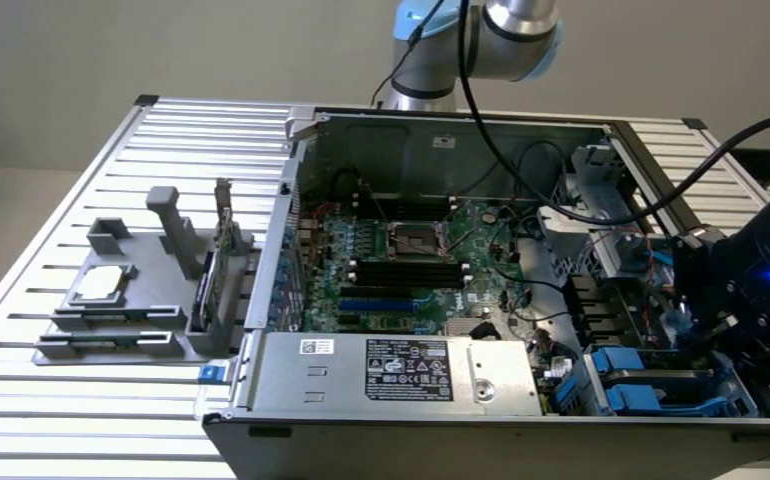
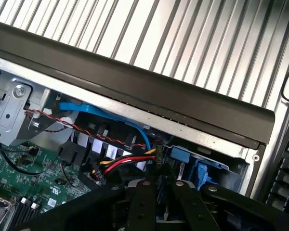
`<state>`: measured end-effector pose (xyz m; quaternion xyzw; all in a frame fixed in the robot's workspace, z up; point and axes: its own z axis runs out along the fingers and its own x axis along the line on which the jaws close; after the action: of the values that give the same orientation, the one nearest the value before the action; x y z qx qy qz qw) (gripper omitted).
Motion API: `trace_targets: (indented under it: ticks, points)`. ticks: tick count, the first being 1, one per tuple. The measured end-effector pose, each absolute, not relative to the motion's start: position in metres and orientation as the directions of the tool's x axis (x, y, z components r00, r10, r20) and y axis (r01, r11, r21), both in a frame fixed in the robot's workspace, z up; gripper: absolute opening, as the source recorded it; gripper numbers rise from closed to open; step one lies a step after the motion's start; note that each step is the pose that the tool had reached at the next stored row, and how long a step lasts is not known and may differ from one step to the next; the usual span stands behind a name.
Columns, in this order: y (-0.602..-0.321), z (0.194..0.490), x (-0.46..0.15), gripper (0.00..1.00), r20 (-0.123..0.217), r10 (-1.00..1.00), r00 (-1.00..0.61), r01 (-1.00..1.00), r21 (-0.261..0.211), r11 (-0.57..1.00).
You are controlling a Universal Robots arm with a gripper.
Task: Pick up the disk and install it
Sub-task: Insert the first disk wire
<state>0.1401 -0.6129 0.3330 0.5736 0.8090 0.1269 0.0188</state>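
Note:
The disk [image 1: 661, 378] lies flat in the drive bay at the front corner of the open computer case [image 1: 425, 130], on the exterior view's right. It is grey metal framed by blue carrier rails. In the wrist view the blue rails of the disk [image 2: 201, 169] show just ahead of my fingertips. My black gripper [image 1: 712, 340] hangs right over the bay, its blue light on. In the wrist view the gripper [image 2: 164, 185] has its two fingers [image 2: 143, 202] drawn close together with only a thin slit between them. I cannot tell whether anything sits in that slit.
Red, yellow and black power wires [image 2: 130, 161] and a blue cable [image 2: 86, 108] run beside the bay. The motherboard [image 1: 399, 260] and power supply [image 1: 399, 372] fill the case. A grey fixture [image 1: 132, 300] with a silver chip [image 1: 102, 285] stands on the slatted table [image 1: 38, 400].

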Motion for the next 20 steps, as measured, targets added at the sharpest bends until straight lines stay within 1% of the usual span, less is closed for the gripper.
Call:
trace_targets:
  ticks: [4, 9, 20]
  points:
    - [-0.613, 0.333, 0.14, 0.17, 0.121, 0.935, -0.333, 0.928, 0.218, 0.303]
    - [-0.614, 0.334, 0.14, 0.17, 0.137, 0.936, -0.325, 0.936, 0.187, 0.298]
    - [-0.614, 0.344, 0.14, 0.17, 0.156, 0.943, -0.294, 0.951, 0.149, 0.271]
